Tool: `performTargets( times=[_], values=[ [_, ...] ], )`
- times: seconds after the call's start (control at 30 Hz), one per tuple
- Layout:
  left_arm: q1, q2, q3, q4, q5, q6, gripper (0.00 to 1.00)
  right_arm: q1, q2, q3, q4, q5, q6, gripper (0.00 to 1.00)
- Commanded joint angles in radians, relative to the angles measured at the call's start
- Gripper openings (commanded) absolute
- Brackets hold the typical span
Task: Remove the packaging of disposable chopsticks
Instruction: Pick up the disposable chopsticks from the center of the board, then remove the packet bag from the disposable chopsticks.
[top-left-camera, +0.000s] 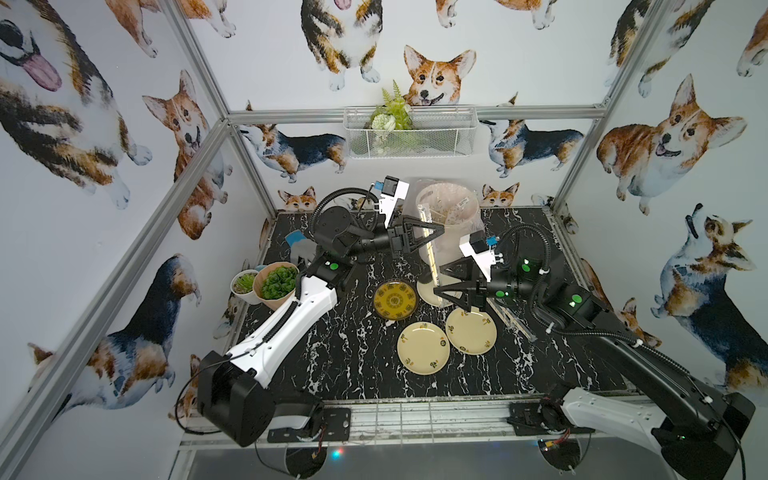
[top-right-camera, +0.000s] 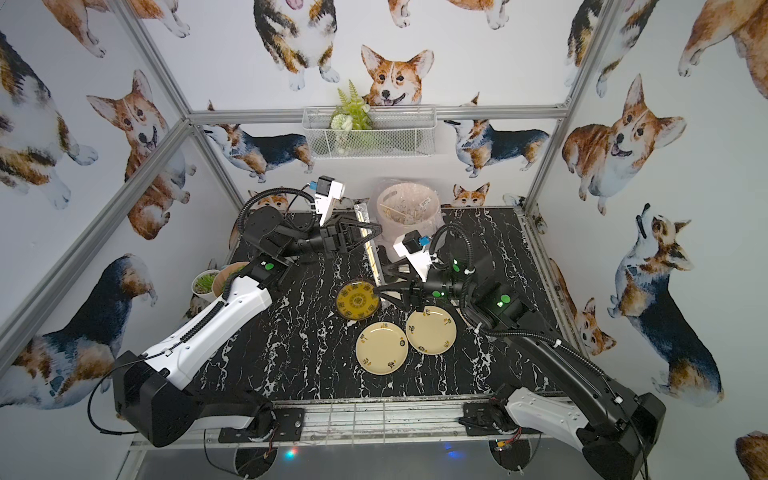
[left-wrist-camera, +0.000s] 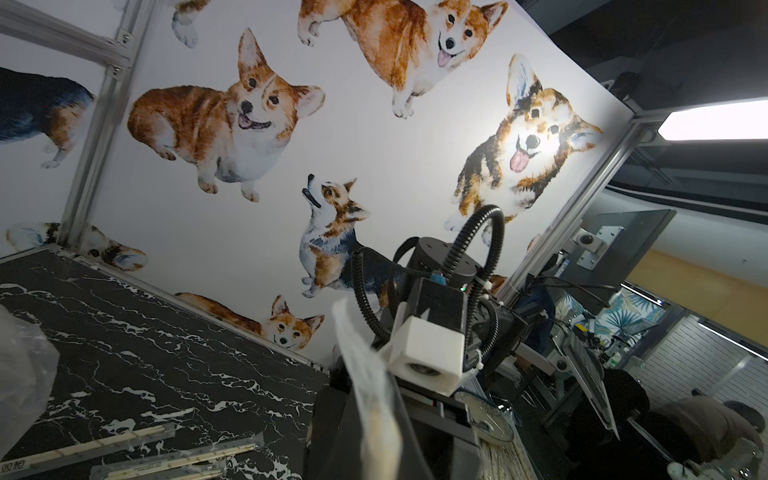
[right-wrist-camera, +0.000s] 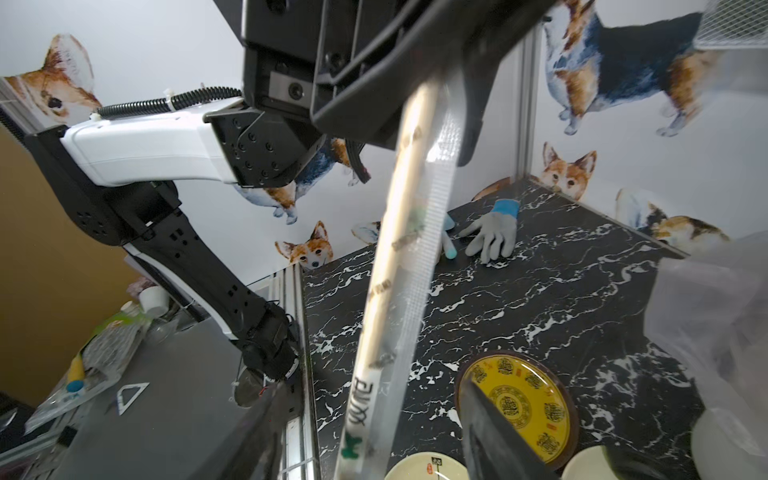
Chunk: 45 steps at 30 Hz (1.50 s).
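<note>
A pair of disposable chopsticks (top-left-camera: 430, 254) (right-wrist-camera: 388, 253) hangs upright above the table, still inside its clear packaging (right-wrist-camera: 435, 187) (top-right-camera: 372, 257). My left gripper (top-left-camera: 432, 233) (top-right-camera: 375, 231) is shut on the upper part of that sleeve, and the crinkly sleeve end (left-wrist-camera: 365, 374) sticks out past its jaws. My right gripper (top-left-camera: 441, 283) (top-right-camera: 380, 283) (right-wrist-camera: 370, 436) is open, its fingers (right-wrist-camera: 486, 424) standing on either side of the sleeve's lower end without touching it.
Below are a yellow patterned plate (top-left-camera: 395, 300), two cream plates (top-left-camera: 423, 348) (top-left-camera: 471, 331) and a third (top-left-camera: 427, 291) under the right gripper. Behind stands a lined bin (top-left-camera: 448, 216). More wrapped chopsticks (top-left-camera: 512, 318) (left-wrist-camera: 104, 440) lie right. Potted plants (top-left-camera: 274, 283) and a glove (right-wrist-camera: 492, 232) sit left.
</note>
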Motion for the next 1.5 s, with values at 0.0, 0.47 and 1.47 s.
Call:
performTargets(
  times=[0.0,0.47,1.47],
  values=[
    [0.001,-0.011,0.014,0.011,0.081,0.029,0.00,0.000,0.036,0.015,0.019,-0.138,0.061,0.48],
    [0.002,-0.009,0.017,0.033,0.026,0.048,0.00,0.002,0.118,-0.038,0.270,-0.266,0.262,0.28],
    [0.119,-0.043,0.039,-0.128,-0.029,0.090,0.22,0.005,0.100,0.018,-0.095,-0.165,0.069,0.00]
  ],
)
